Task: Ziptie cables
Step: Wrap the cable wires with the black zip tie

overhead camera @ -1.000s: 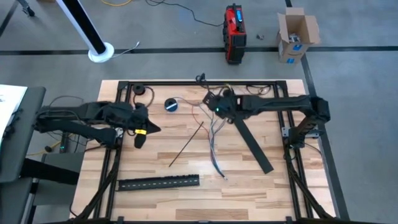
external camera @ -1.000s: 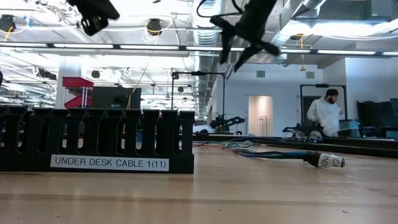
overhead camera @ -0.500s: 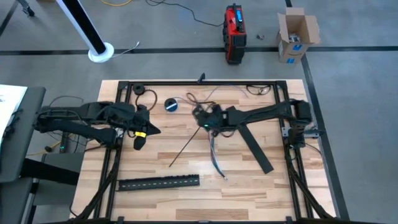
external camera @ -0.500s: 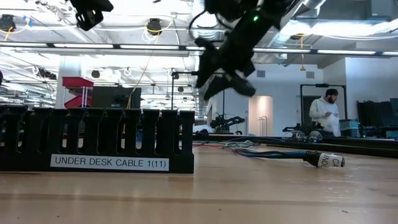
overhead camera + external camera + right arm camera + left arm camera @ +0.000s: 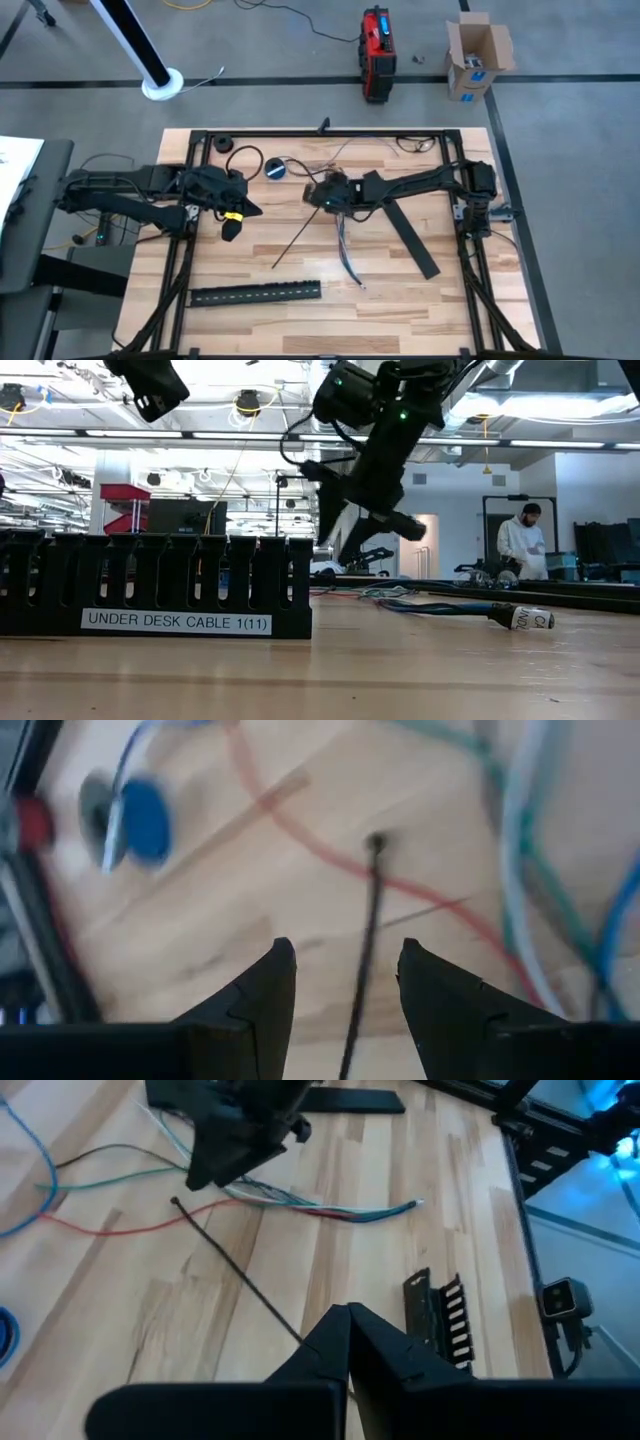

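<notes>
Right hand (image 5: 338,995), fingers parted and empty, poised over the zip tie (image 5: 366,920) head beside the cables (image 5: 345,245) (apparently for pickup); left hand (image 5: 348,1335) pinched closed, waiting.

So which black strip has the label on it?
The slotted strip nearest the table's front edge; its white label reads UNDER DESK CABLE 1(11). The other strip lies under the right arm.

Right claw (image 5: 338,1010) agape, left claw (image 5: 349,1342) closed
</notes>
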Tool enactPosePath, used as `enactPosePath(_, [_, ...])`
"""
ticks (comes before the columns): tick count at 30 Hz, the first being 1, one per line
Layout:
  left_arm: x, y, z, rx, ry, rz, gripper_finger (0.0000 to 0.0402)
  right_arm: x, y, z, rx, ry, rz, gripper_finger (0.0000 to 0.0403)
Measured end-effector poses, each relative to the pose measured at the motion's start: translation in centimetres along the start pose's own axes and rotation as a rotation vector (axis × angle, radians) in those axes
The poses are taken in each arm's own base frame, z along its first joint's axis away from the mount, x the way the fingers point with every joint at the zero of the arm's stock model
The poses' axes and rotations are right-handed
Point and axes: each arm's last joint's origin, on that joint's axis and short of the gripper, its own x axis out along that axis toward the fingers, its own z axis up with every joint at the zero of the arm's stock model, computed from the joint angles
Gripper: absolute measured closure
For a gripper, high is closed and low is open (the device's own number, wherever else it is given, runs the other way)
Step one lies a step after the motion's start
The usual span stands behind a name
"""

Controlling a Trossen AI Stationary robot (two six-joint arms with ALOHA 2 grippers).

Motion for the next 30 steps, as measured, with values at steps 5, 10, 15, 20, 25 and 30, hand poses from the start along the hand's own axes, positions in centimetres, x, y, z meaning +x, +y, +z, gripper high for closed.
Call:
enactPosePath(5, [-0.4, 0.4, 0.0, 0.015, -0.009, 0.016, 0.0402, -1.2, 1.9, -0.8, -0.693, 0.247, 0.138, 0.0239])
enactPosePath(10, [-0.5, 0.9, 0.0, 0.013, -0.005, 0.045, 0.0402, -4.2, 4.8, 1.2, -1.199, 0.296, 0.065, 0.0254])
enactPosePath(15, [-0.2, 1.3, 0.1, -0.019, -0.009, 0.105, 0.0402, -6.8, 6.9, 4.1, -1.607, 0.327, 0.009, 0.0271])
enactPosePath(20, [-0.3, 1.5, 0.1, -0.033, -0.029, 0.17, 0.0402, -8.1, 6.7, 5.5, -1.974, 0.397, -0.106, 0.0284])
enactPosePath(25, [-0.3, 1.6, -0.2, -0.032, 0.007, 0.19, 0.0402, -7.7, 7.1, 5.9, -1.556, 0.294, -0.154, 0.0285])
enactPosePath(30, [0.2, 1.7, -0.1, -0.068, 0.002, 0.23, 0.0402, -5.7, 7.0, 5.7, -0.847, 0.278, -0.087, 0.0285])
